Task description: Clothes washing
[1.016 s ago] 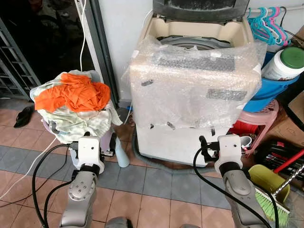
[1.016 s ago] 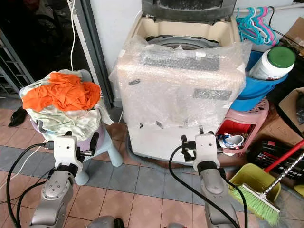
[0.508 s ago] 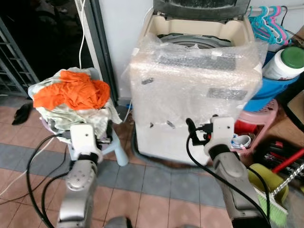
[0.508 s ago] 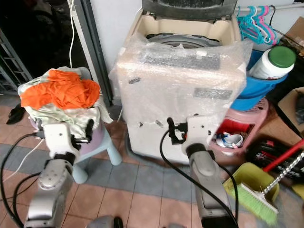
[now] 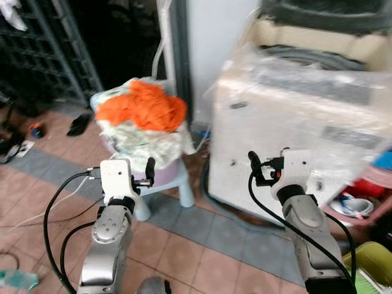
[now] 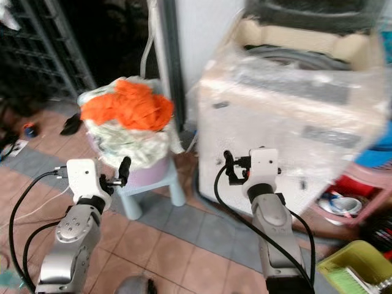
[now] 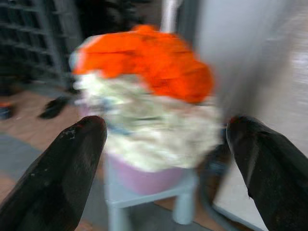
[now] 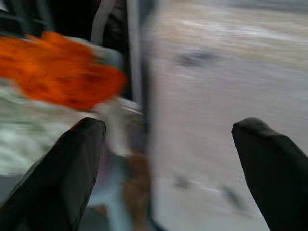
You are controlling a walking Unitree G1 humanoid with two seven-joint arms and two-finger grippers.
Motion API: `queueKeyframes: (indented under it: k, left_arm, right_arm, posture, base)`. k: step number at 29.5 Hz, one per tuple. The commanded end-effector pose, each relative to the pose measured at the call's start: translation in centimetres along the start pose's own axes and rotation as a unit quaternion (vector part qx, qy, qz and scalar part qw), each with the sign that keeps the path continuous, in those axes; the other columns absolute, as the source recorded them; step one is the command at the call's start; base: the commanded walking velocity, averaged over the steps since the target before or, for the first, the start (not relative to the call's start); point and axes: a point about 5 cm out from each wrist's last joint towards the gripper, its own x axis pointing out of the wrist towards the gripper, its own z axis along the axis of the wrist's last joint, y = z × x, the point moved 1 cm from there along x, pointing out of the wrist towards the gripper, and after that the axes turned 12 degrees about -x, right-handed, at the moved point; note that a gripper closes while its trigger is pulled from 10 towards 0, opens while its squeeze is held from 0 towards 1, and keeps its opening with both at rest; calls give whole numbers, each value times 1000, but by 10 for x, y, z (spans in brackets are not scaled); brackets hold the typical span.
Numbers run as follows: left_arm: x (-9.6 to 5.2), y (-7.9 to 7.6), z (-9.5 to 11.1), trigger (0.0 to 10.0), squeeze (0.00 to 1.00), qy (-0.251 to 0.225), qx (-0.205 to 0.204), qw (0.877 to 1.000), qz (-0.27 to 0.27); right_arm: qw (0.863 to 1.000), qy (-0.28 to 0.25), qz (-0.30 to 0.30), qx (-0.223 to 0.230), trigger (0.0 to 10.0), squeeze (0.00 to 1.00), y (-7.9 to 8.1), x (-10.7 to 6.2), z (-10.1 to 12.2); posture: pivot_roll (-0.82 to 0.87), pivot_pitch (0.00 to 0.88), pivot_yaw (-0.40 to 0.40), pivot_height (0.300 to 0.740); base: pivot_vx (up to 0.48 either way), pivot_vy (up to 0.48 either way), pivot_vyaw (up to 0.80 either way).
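A heap of clothes (image 5: 142, 116), bright orange cloth on top of pale greenish-white fabric, sits piled in a pink basket (image 5: 164, 176) on a light blue stool (image 5: 174, 190). The stool stands on the tiled floor (image 5: 202, 245) at the left of the scene, just beside the washing machine (image 5: 306, 122), which fills the right side with its front wrapped in bubble wrap and its lid (image 5: 324, 12) raised at the far end.

The left gripper (image 5: 149, 171) is held up near the basket's front, close to the hanging edge of the pale fabric; in its wrist view the two black fingers (image 7: 67, 168) stand wide apart, with the heap between them and further off. The right gripper (image 5: 254, 166) hangs in front of the washer's lower panel, its fingers (image 8: 67, 168) likewise spread apart and holding nothing.

Behind the stool is a dark doorway with a metal grille (image 5: 55, 49). A dark slipper (image 5: 78, 124) lies on the floor at the far left. All views are blurred.
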Motion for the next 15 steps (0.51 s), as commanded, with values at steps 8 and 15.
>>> queueKeyframes:
  k: [8,15]
  left_arm:
    - [0,-5,8,10000,0,-16,-5,1000,-18]
    - [0,-4,8,10000,0,-16,-13,1000,-16]
  right_arm:
    - [1000,-2,6,3,10000,0,0,0,1]
    - [1000,-4,9,3,10000,0,1,2,3]
  posture:
    - [-35,0,37,740]
    - [-33,0,35,740]
  base:
    - [0,60,577]
    - [119,0,0]
